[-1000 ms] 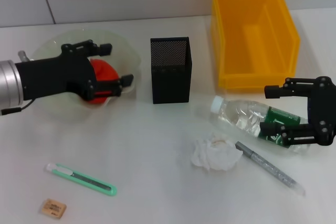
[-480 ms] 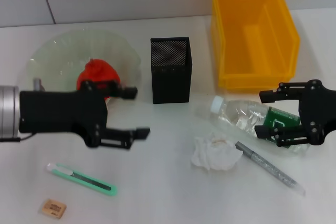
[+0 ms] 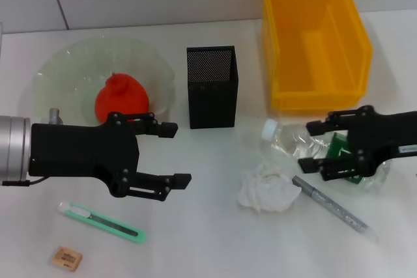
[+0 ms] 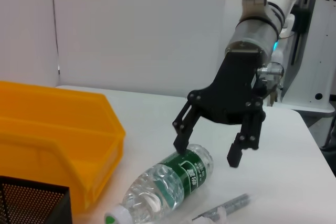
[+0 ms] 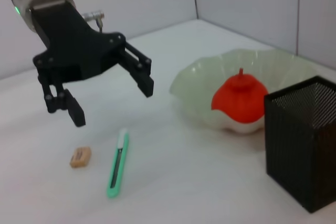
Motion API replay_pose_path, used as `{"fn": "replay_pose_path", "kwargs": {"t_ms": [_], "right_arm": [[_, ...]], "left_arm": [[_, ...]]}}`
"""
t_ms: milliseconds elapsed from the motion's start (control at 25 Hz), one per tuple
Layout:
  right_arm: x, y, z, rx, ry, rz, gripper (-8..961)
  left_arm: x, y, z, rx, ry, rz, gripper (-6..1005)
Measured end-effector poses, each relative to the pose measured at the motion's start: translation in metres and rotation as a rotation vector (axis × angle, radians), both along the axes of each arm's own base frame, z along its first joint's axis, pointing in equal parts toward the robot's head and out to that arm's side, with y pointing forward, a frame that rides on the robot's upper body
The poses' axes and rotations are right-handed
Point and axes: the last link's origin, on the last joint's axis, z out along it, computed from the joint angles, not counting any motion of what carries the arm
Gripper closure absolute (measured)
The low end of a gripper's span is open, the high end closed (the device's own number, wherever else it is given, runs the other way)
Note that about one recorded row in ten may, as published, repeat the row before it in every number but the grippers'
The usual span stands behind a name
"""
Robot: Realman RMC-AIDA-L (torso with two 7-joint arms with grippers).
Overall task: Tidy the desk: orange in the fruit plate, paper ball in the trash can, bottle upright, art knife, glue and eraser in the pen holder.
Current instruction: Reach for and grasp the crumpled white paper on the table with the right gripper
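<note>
The orange (image 3: pixel 122 99) sits in the plate (image 3: pixel 71 69), left of the pen holder (image 3: pixel 212 87). The bottle (image 3: pixel 306 151) lies before the bin (image 3: pixel 313 40), paper ball (image 3: pixel 265 188) beside it.

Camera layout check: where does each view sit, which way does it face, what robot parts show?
Head: above, looking down at desk; left gripper and right gripper both show.
Left wrist: faces across to right gripper over bottle.
Right wrist: faces left gripper above art knife.
Shared: pen holder in all three.
</note>
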Motion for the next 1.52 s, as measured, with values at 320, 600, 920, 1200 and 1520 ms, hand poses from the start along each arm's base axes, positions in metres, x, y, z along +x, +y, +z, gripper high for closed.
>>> {"fn": "replay_pose_path", "kwargs": {"t_ms": [320, 600, 920, 1200, 1520], "right_arm": [[-0.021, 0.016, -0.023, -0.104, -0.126, -0.027, 184], [-0.051, 0.023, -0.030, -0.149, -0.263, -0.030, 184], [-0.065, 0.026, -0.040, -0.182, -0.340, -0.061, 184], [-0.062, 0.025, -0.045, -0.194, -0.368, -0.071, 184], [-0.059, 0.027, -0.051, -0.221, -0.365, -0.088, 184]], "left_arm": [[0.000, 0.000, 0.000, 0.003, 0.001, 0.000, 149], [-0.004, -0.001, -0.002, -0.006, -0.002, 0.016, 151], [-0.006, -0.001, -0.005, -0.013, 0.021, 0.015, 153], [-0.006, 0.000, -0.005, -0.012, 0.023, 0.012, 155], [-0.005, 0.001, -0.006, -0.002, 0.028, 0.003, 157]]}}
